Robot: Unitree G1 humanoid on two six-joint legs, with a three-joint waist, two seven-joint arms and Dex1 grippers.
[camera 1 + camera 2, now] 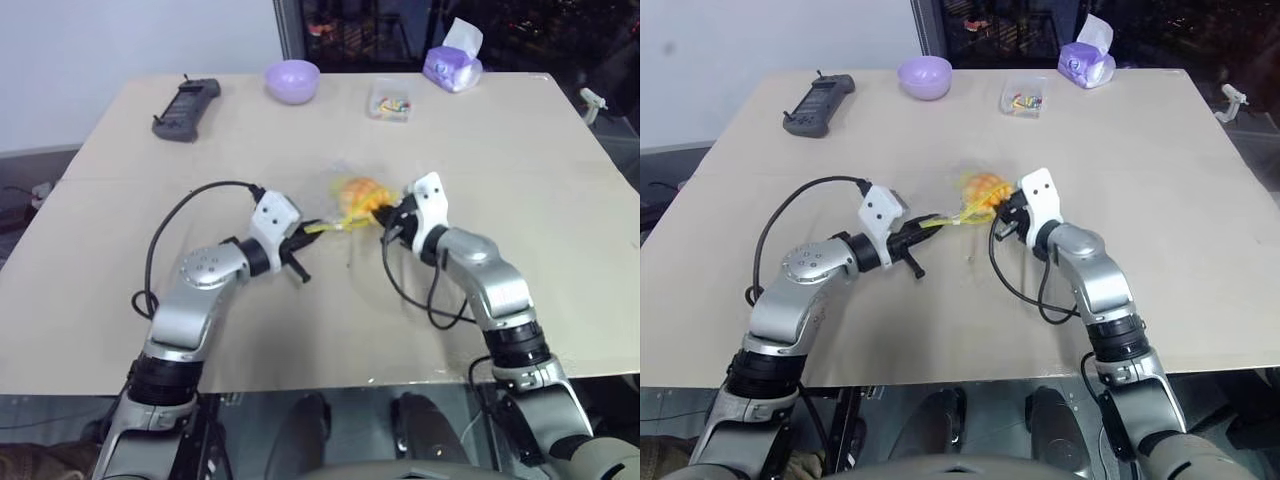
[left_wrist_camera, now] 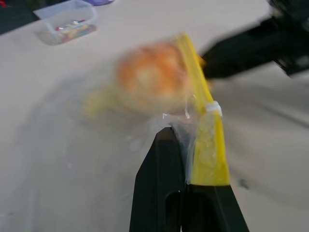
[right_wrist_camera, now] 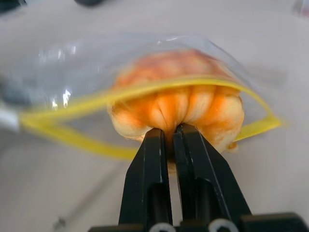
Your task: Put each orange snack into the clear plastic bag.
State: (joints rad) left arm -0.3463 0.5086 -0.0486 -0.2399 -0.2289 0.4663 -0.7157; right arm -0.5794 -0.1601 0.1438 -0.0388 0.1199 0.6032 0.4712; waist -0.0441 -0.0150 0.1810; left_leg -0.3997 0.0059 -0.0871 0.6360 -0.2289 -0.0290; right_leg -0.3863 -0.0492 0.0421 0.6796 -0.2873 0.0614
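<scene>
Both arms were reaching over the table (image 1: 520, 150). Left gripper (image 1: 312, 231) was clamped on the yellow seal of the clear plastic bag (image 2: 145, 96), right gripper (image 3: 173, 134) pinched the orange snack (image 3: 178, 108) sitting in the bag's open mouth, mid-table.
</scene>
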